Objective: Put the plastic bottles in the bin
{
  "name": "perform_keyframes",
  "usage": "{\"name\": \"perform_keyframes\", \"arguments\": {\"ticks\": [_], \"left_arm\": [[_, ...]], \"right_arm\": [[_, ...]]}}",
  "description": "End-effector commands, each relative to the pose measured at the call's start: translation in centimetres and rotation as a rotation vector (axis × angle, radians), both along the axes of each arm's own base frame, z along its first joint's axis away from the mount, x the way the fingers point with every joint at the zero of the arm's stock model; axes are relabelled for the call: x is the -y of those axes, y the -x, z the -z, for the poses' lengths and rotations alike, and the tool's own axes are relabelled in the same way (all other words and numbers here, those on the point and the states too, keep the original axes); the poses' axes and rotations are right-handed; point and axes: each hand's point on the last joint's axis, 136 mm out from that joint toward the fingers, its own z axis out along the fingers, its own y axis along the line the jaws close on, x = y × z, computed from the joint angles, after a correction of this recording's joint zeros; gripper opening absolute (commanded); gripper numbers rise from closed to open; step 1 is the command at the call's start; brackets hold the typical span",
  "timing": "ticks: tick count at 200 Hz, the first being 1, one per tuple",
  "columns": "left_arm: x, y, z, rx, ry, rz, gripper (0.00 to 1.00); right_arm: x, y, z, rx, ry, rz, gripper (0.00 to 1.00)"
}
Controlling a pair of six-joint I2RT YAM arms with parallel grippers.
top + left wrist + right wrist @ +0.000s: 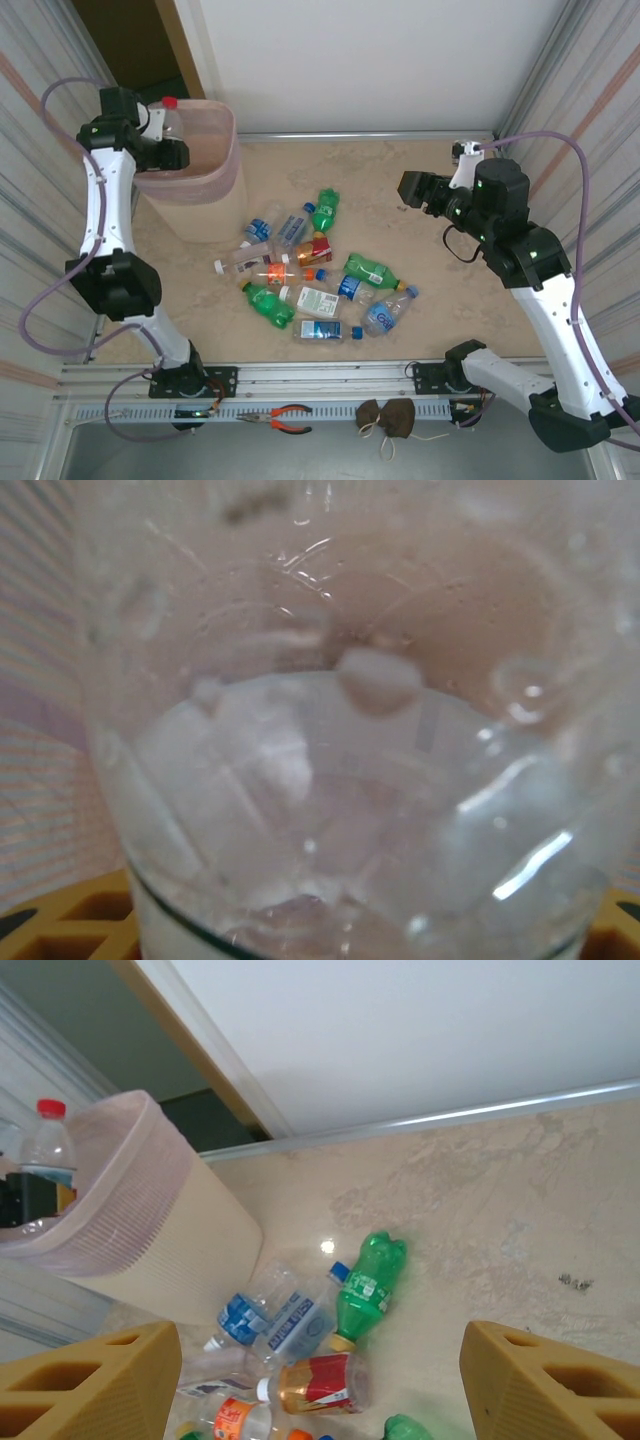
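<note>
Left gripper (163, 152) is raised at the bin's (200, 200) left rim, and I find it opening around a clear red-capped bottle (171, 117) standing upright, cap uppermost. In the left wrist view the bottle's (340, 730) clear wall sits hard against the lens, with the yellow fingertips (65, 920) showing at the bottom corners on either side of it. The bottle stands level with the rim at the edge of the opening. I cannot tell whether it is fully over the mouth. From the right wrist camera the same bottle (46, 1145) shows at the far-left side of the bin (150, 1250), its cap above the rim. Right gripper (412, 188) hangs above the right part of the table (470, 300), well apart from the pile. Its jaws are spread wide and empty, the two yellow fingers (90, 1385) far apart with bottles of the pile in view between them. The remaining bottles (310, 275) lie on their sides in a loose cluster at mid-table, just in front of the bin. Among them are a green bottle (368, 1285) and a red-labelled bottle (318, 1382) near the bin's base. Orange-handled pliers (281, 418) rest on the near rail.
</note>
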Motion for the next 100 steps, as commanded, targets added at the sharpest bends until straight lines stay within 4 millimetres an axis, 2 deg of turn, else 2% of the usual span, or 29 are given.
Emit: {"name": "perform_keyframes", "arguments": {"ticks": [1,62,100], "left_arm": [[-1.7,0.3,1.2,-0.057,-0.081,-0.021,0.58],[-2.5,-1.2,4.7,-0.149,-0.089,-0.033,0.65],[-2.2,-1.6,6.3,-0.180,-0.064,-0.023,0.68]], "right_arm": [[-0.4,-0.2,0.1,0.015,0.014,-0.017,0.72],[-0.2,-0.4,1.3,-0.012,0.030,-0.001,0.72],[0.0,-0.5,2.0,-0.030,0.047,0.012,0.72]]}}
